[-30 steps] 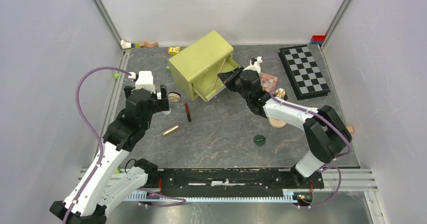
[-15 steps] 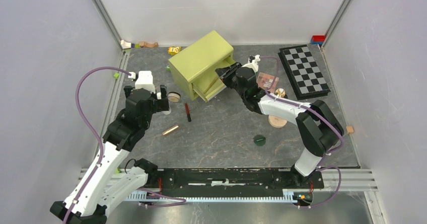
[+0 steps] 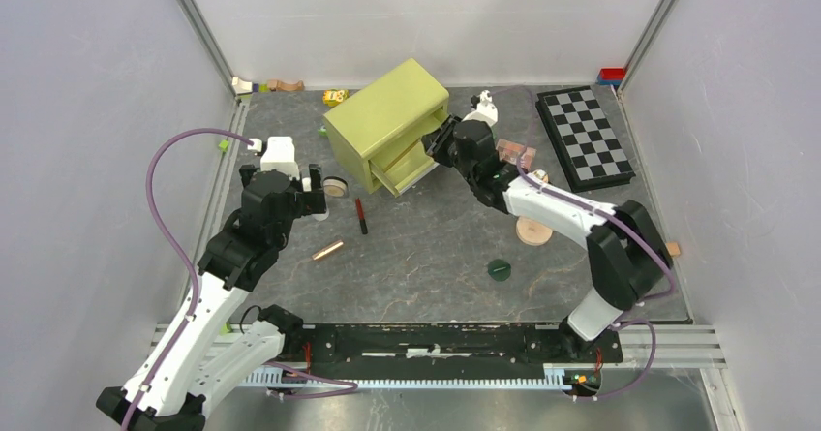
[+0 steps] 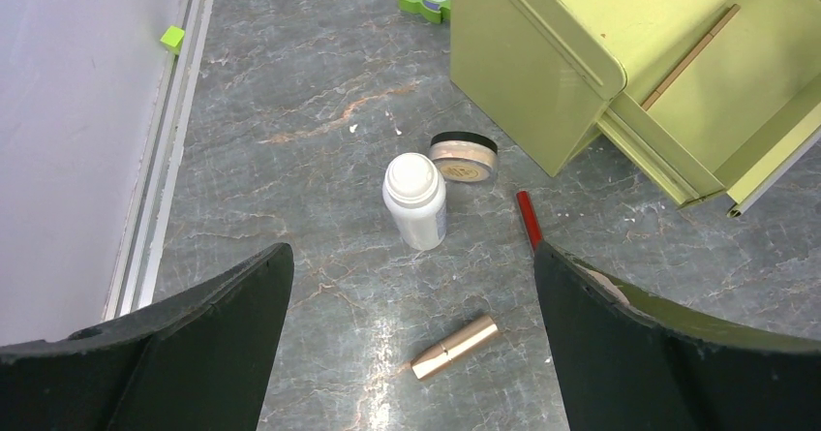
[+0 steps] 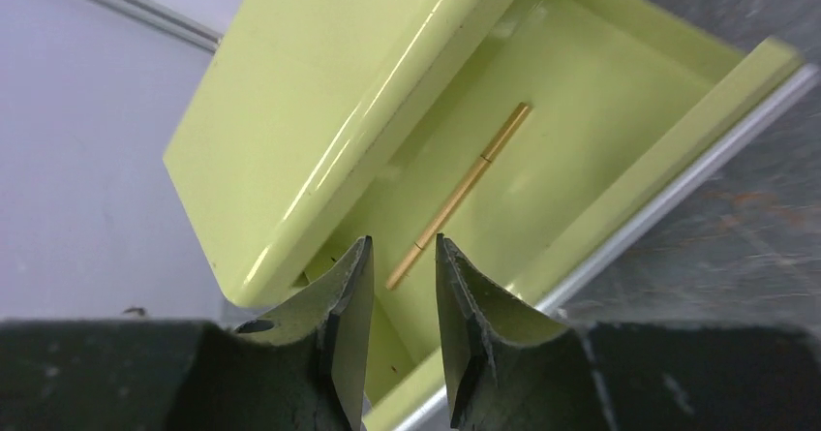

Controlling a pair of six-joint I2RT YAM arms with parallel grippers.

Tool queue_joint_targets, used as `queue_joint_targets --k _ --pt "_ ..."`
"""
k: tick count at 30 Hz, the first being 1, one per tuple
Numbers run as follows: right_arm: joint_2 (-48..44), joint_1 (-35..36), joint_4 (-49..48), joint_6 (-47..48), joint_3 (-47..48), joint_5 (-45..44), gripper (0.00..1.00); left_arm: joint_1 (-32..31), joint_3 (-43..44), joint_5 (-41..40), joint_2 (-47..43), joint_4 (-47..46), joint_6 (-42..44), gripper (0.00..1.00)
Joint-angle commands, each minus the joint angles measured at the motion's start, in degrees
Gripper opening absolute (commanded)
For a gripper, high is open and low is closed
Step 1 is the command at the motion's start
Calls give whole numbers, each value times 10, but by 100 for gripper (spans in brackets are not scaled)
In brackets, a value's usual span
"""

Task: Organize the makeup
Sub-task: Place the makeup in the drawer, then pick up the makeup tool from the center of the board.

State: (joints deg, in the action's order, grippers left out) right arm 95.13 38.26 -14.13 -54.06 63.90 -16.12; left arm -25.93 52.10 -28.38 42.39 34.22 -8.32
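The right hand (image 5: 401, 266) hangs over the open drawer (image 5: 668, 160) of the box (image 3: 382, 111), fingers slightly parted and gripping nothing. The stick (image 5: 460, 194) lies loose on the drawer floor, which suits a drop-off just made. The left hand (image 4: 411, 257), spread wide and empty, waits above the bottle (image 4: 414, 199), compact (image 4: 465, 156), pencil (image 4: 529, 220) and tube (image 4: 455, 347) on the tabletop (image 4: 290, 111), probably to pick one next, while the disc (image 3: 499, 269) and palette (image 3: 513, 148) lie near the right arm. A second earlier the right hand sat nearer the drawer's front with fingers closer together; the left arm is unmoved.
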Motion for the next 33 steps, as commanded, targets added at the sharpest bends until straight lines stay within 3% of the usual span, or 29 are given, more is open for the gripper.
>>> queue_joint_targets --k 1,7,12,24,33 --pt "-80 2 130 186 45 -18 37 4 0 2 0 -10 -27 100" --pt "-186 2 222 305 -50 -45 41 4 0 7 2 -10 -28 100" --pt "-253 2 298 335 -110 -49 43 4 -1 9 7 -10 -28 100" --pt "-336 2 438 263 -176 -59 43 4 -4 18 16 -16 -28 100" --pt "-357 2 489 216 -215 -43 43 3 -9 36 16 -24 -30 100"
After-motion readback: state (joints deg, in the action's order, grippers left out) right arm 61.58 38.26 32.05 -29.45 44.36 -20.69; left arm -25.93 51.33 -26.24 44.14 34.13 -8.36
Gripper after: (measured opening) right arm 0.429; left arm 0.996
